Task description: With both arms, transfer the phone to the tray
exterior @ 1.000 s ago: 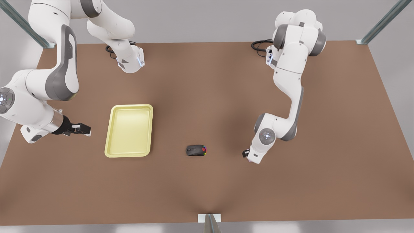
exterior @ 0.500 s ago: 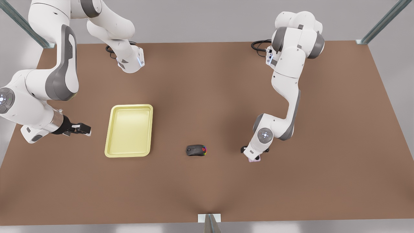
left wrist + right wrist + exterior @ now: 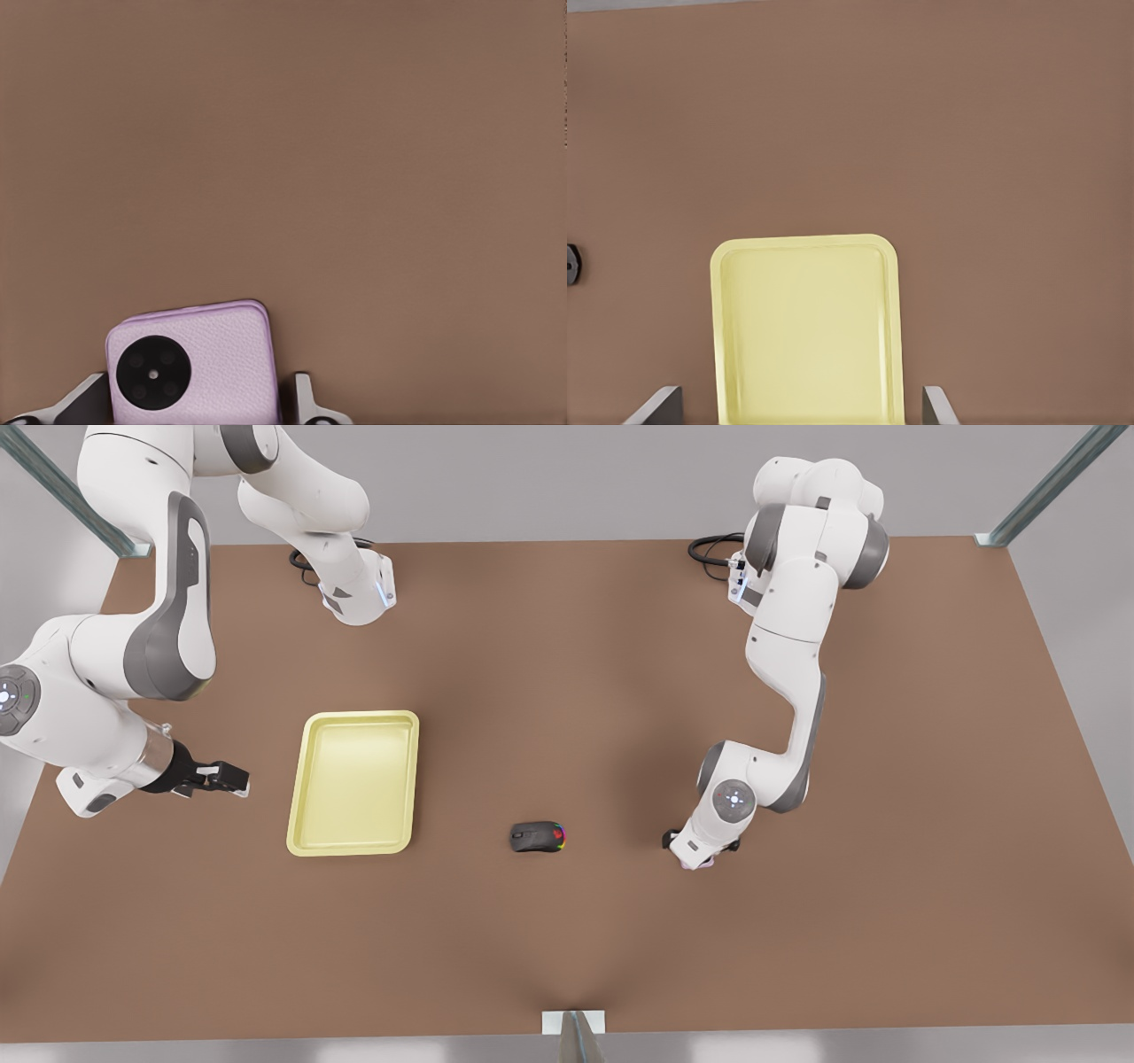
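The pale pink phone [image 3: 199,363] lies flat on the brown table, one black camera circle showing. My left gripper [image 3: 195,400] is open and straddles it, one finger close against its side, the other a small gap away. In the front view this gripper [image 3: 695,852] is at the right, pointing down, with a sliver of the phone [image 3: 694,863] showing beneath it. The pale yellow tray [image 3: 354,783] sits at the front view's left. My right gripper [image 3: 221,779] waits open just left of the tray [image 3: 806,328], fingers wide apart and holding nothing.
A black computer mouse [image 3: 538,837] with coloured lights lies on the table between the tray and the phone, and its edge [image 3: 571,264] shows in the right wrist view. Both arm bases and their cables stand at the far edge. Metal frame posts mark the table's corners.
The left arm's wrist has shifted slightly over the phone, and a pink sliver of the phone now shows under it. The right arm, tray and mouse have not moved.
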`<action>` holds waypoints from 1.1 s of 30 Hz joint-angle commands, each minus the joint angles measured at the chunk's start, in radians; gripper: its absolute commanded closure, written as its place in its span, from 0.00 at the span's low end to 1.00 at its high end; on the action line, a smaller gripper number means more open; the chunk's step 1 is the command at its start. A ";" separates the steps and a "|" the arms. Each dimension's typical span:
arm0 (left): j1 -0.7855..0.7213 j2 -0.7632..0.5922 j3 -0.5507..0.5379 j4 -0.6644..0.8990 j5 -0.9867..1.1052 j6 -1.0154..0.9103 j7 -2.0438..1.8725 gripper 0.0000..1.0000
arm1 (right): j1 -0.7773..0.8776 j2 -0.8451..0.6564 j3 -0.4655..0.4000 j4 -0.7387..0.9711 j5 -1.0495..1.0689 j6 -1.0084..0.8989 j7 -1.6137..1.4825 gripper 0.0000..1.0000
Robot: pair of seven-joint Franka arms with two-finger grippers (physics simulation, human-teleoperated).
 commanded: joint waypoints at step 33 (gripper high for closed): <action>-0.195 0.054 -0.006 0.333 -0.059 -0.303 -0.328 0.22 | -0.016 0.005 0.000 0.002 0.015 0.003 -0.039 0.00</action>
